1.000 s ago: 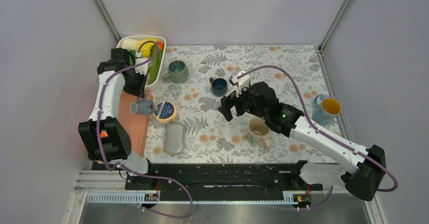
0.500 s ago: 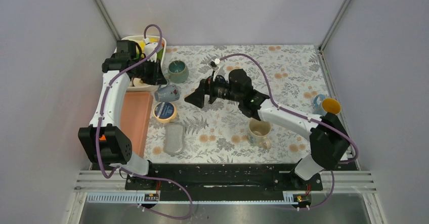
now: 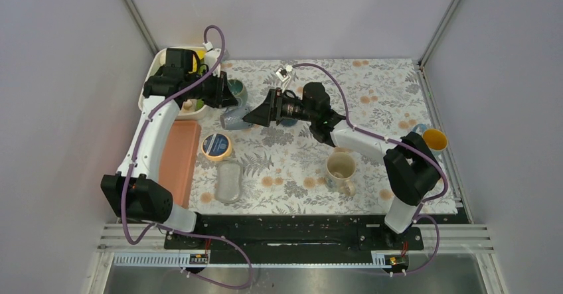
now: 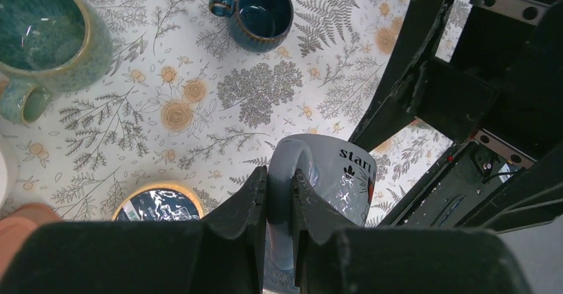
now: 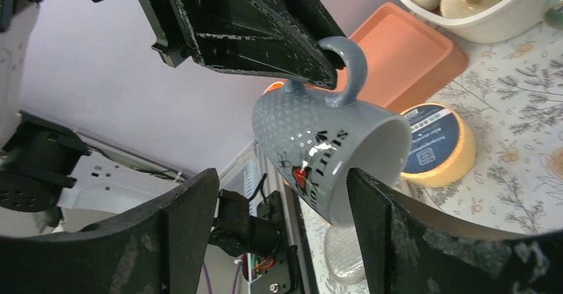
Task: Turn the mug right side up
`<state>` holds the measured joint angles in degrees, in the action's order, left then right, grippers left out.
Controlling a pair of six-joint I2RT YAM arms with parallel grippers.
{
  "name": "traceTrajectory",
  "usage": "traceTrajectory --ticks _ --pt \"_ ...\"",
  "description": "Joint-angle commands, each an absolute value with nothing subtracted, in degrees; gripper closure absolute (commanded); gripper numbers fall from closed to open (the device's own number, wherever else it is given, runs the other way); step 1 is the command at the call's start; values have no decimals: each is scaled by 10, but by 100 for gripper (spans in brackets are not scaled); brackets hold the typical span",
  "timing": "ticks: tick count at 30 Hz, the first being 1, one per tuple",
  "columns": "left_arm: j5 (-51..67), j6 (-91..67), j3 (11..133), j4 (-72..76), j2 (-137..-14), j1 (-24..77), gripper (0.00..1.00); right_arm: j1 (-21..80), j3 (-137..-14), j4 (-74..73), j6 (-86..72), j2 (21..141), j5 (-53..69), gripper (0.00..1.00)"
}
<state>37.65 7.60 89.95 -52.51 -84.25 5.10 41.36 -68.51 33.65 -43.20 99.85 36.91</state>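
The grey mug [image 3: 234,118] with printed writing hangs tilted above the table, handle up and mouth facing down and sideways. My left gripper [image 3: 229,103] is shut on its handle; in the left wrist view the fingers [image 4: 255,194] pinch the handle loop of the mug [image 4: 332,174]. My right gripper [image 3: 255,116] is open and points at the mug from the right. In the right wrist view the mug [image 5: 319,141] sits just ahead of the open right gripper [image 5: 282,188], between its spread fingers and not clamped. The left fingers [image 5: 265,35] show above it.
A teal mug [image 4: 46,48] and a small dark blue cup [image 4: 259,15] stand behind. A yellow-rimmed round tin [image 3: 216,146], a grey pad [image 3: 229,180] and an orange tray [image 3: 179,154] lie left. A white bin [image 5: 478,22], a cream mug [image 3: 340,172] and a yellow-lined mug [image 3: 428,141] also stand here.
My left gripper carried the grey mug from over the orange tray back and to the right. My right arm swung left and now faces the mug with open fingers.
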Motion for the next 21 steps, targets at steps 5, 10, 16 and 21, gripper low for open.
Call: traceTrajectory --ticks 5,10,16,21 --pt "401 44 924 -460 -813 63 100 428 -721 397 -473 988 445 35" --pt "418 25 905 -433 -810 71 100 440 -744 367 -434 989 470 57" --pt "412 52 857 -429 -797 70 100 442 -726 173 -249 930 366 100" --pt "407 83 830 -431 -797 69 32 468 -725 8 -24 891 188 100"
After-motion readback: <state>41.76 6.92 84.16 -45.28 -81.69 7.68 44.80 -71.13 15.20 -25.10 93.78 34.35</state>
